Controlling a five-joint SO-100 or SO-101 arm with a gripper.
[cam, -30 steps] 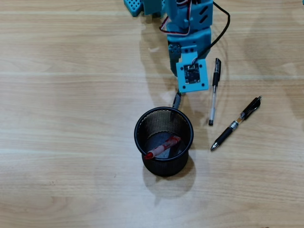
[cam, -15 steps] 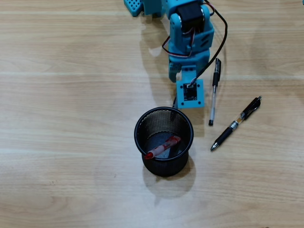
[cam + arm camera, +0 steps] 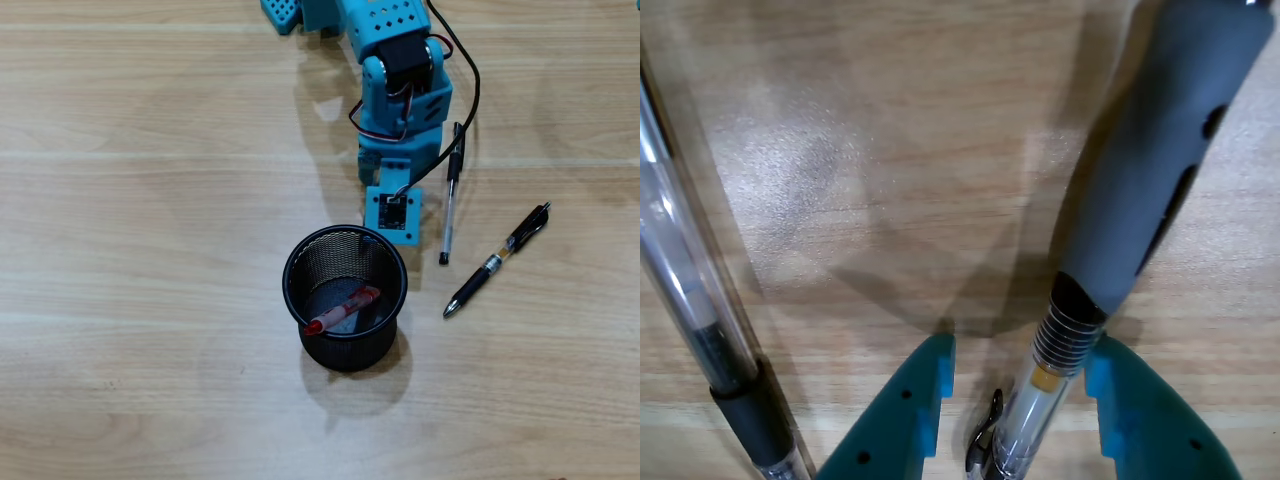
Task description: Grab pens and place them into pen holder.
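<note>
A: Overhead view: arm reaches down from the top centre. Pen holder (image 3: 345, 297) sits at lower centre on the table (image 3: 140, 200), the red pen (image 3: 342, 309) leaning inside it. Clear pen (image 3: 450, 192) lies just right of the arm, running top to bottom; black pen with gold band (image 3: 497, 259) lies diagonally further right, well apart from the holder.

B: Wrist view: gripper (image 3: 1018, 375) fingers straddle a fourth pen (image 3: 1120, 210), grey grip and clear barrel with a spring, low over the table. The right finger (image 3: 1140, 420) looks to touch the barrel; a gap shows at the left finger (image 3: 905, 415). So jaws partly apart, pen between them, grasp not confirmed.

A: The clear pen also appears along the left edge of the wrist view (image 3: 700, 300), near but outside the jaws.

B: Risks, as judgement: the hold sits near the middle of the pen, but on lifting it may still pivot or slip out. A tilted pen could strike the holder rim instead of dropping in. The swing toward the holder could also nudge the clear pen and roll it.
</note>
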